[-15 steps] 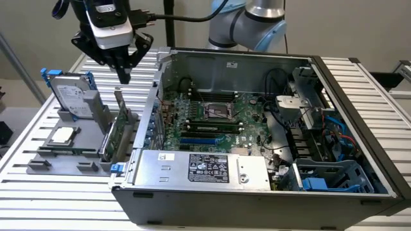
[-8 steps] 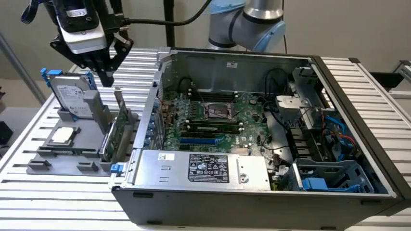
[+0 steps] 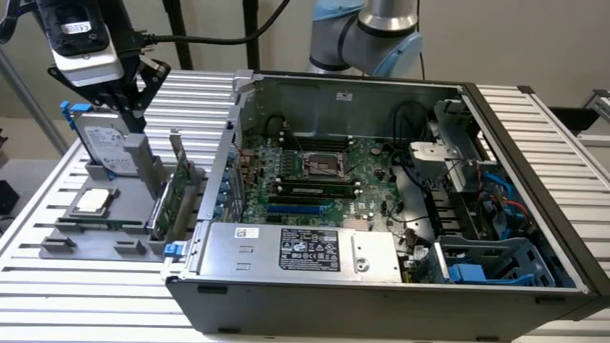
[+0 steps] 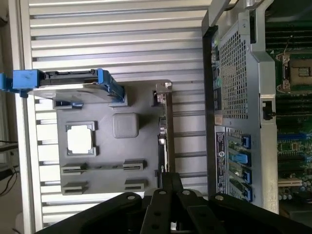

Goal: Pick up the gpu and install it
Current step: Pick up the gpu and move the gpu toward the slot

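Observation:
The gpu [image 3: 177, 187] stands on edge in a slot of the grey holder [image 3: 91, 227], green board face showing, its silver bracket at the card's far end. In the wrist view the gpu [image 4: 164, 127] appears edge-on as a thin strip. My gripper [image 3: 130, 118] hangs above the gpu, to the side of the hard drive. In the wrist view my gripper [image 4: 170, 179] has its black fingers drawn together, shut on nothing, in line with the card's edge.
A silver hard drive with blue rails [image 3: 105, 143] stands upright in the holder beside the gpu. A small square silver chip [image 3: 96, 201] lies flat on the holder. Inside the case the motherboard [image 3: 315, 179] is exposed, with the power supply [image 3: 296, 250] along its near side.

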Available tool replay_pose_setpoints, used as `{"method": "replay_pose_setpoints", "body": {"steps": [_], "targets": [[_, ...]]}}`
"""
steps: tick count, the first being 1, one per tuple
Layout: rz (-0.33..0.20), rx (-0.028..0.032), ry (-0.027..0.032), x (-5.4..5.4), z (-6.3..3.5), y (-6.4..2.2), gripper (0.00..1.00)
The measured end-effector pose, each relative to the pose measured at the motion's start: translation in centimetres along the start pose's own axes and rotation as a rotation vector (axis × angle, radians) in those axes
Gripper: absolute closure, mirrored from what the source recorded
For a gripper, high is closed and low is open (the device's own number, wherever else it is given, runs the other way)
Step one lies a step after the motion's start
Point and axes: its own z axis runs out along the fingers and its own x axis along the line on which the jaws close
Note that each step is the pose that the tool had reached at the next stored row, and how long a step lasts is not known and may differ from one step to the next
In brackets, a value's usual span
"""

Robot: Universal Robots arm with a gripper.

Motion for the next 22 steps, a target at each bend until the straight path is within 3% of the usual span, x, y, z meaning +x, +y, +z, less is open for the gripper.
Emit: {"method": "replay_pose_setpoints", "body": {"steps": [15,16,22], "targets": [[0.0,0.0,0.0,0.01,0.0,0.0,1.0],[0.0,0.0,0.0,0.0,0.0,0.0,0.0],[0.0,0.0,0.0,0.01,0.0,0.0,0.0]]}}
